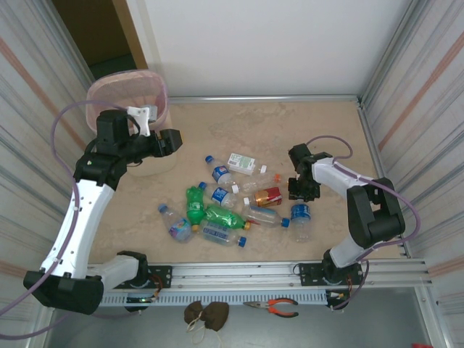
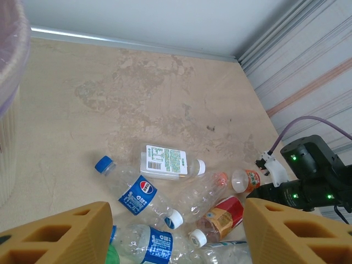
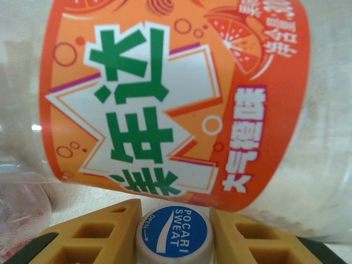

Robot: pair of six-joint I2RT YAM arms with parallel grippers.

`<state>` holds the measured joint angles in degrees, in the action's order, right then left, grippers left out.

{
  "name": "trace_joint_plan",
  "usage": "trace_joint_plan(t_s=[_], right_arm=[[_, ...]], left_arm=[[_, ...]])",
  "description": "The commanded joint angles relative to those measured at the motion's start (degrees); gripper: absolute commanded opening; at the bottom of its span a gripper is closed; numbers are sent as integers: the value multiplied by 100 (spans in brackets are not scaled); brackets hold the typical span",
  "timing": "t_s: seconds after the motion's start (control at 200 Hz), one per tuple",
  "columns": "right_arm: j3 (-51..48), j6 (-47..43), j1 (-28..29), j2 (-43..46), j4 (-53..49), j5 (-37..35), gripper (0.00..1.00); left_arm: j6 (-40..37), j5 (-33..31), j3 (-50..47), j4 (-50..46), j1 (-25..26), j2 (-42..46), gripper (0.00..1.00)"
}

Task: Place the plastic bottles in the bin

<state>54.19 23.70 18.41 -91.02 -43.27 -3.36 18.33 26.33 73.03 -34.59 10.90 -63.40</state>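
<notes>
Several plastic bottles lie in a loose pile mid-table, clear ones with blue labels, two green ones and a red-labelled one. The pale pink bin stands at the far left corner. My left gripper hovers beside the bin, open and empty; from its wrist, the jaws stand wide above a blue-capped bottle. My right gripper is low at the pile's right edge, closing on the blue-and-white cap of a bottle. An orange-labelled bottle lies just beyond that cap.
Striped walls close in the table on the left and right, and a white wall stands at the back. Bare tabletop stretches behind the pile. Pliers lie on the ledge below the arm bases.
</notes>
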Motion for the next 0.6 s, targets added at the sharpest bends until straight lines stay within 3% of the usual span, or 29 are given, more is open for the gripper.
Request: trace_joint_plan(t_s=[0.0,0.321,0.596], right_arm=[[12,0,51,233,-180,-237,31],[460,82,108,1190,-710,-484,29],[1030,83,135,2325,-159,397,28]], left_arm=[[73,-35,62,40,32,175,64],[94,85,-114,449,192,286,64],[38,369,-319,1260,731,236,66]])
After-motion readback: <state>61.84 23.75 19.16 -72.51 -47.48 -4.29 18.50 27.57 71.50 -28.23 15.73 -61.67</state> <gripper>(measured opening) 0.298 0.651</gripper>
